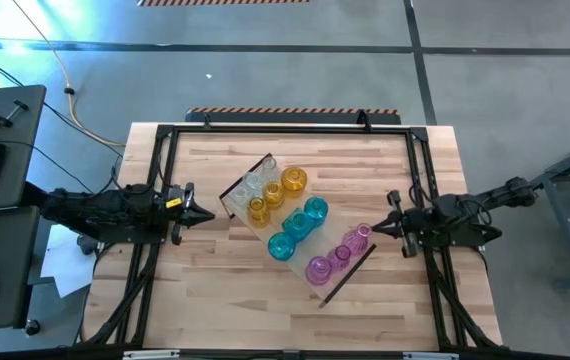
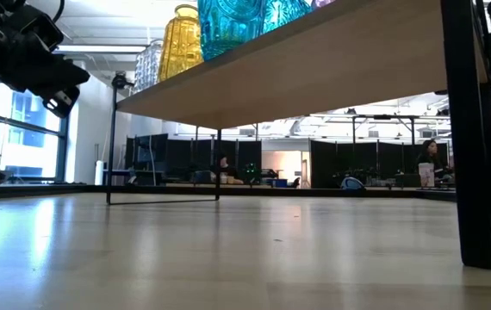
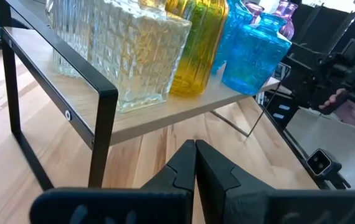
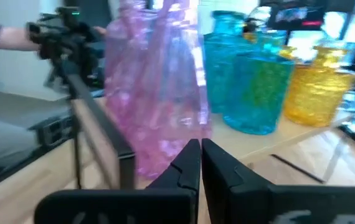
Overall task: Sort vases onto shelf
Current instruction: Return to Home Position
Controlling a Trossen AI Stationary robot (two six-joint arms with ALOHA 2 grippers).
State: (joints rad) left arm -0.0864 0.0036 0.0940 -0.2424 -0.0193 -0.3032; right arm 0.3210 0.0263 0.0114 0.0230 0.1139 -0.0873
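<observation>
We see the shelf point(image 2: 314, 69) standing diagonally at the middle of the tabletop point(image 1: 215, 290). It carries the vases in colour rows: clear vases point(image 1: 253, 183), amber vases point(image 1: 277, 195), teal vases point(image 1: 300, 225) and pink vases point(image 1: 340, 253), seemingly three apiece. The left pincer point(image 1: 205, 214) sits near the clear end, fingers pressed together, holding nothing. The right pincer point(image 1: 369, 230), likewise closed and empty, points at the pink end.

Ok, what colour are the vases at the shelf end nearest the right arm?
Pink, translucent; the pink vases show best in the high view.
</observation>
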